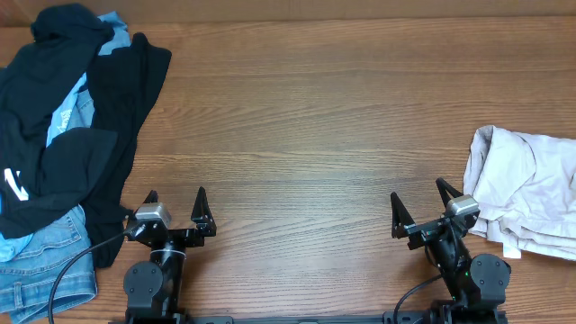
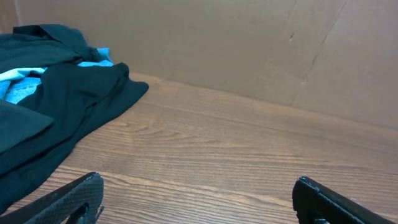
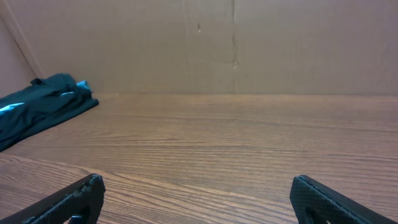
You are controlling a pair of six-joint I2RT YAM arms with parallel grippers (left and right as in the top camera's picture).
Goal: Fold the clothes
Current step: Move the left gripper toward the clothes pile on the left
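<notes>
A pile of unfolded clothes lies at the table's left: a black garment (image 1: pixel 108 117) over a light blue piece (image 1: pixel 72 108), with blue jeans (image 1: pixel 40 261) at the front left corner. The black garment also shows in the left wrist view (image 2: pixel 68 99) and far left in the right wrist view (image 3: pixel 43 106). A crumpled white garment (image 1: pixel 526 189) lies at the right edge. My left gripper (image 1: pixel 175 200) is open and empty, just right of the dark pile. My right gripper (image 1: pixel 418 196) is open and empty, just left of the white garment.
The wooden table (image 1: pixel 306 117) is bounded by a cardboard wall at the back (image 2: pixel 249 43) and on the sides (image 3: pixel 18 37). A black cable (image 1: pixel 67 279) runs over the jeans near my left arm's base.
</notes>
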